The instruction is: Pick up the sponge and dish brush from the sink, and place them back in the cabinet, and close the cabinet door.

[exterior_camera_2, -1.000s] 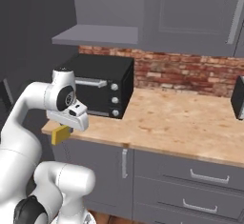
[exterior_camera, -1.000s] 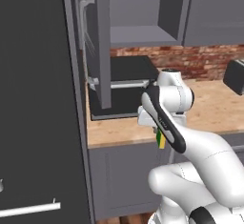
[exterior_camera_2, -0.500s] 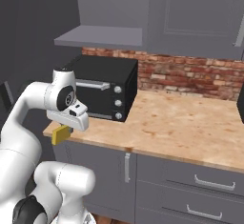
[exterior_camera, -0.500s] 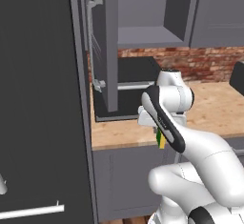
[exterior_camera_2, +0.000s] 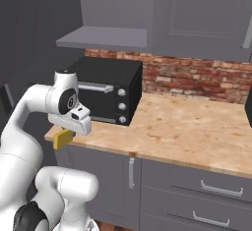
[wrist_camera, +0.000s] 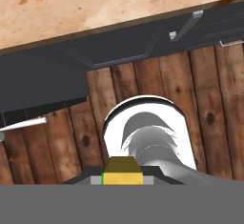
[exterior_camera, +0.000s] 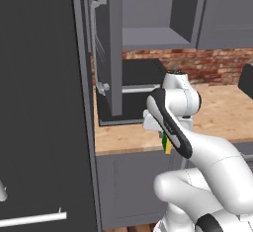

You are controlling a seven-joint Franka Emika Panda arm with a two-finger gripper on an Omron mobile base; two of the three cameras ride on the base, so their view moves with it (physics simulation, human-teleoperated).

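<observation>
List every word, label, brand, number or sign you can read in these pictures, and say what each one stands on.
None can be read.
The black box-shaped toaster oven has three round knobs with no legible marks.
The matte grey wall cabinet, the light wood-grain countertop and the small green and yellow sponge in the claw are plain.

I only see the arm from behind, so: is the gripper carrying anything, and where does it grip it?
The gripper holds the sponge, pinched across its narrow sides; green and yellow layers show below the hand.
</observation>
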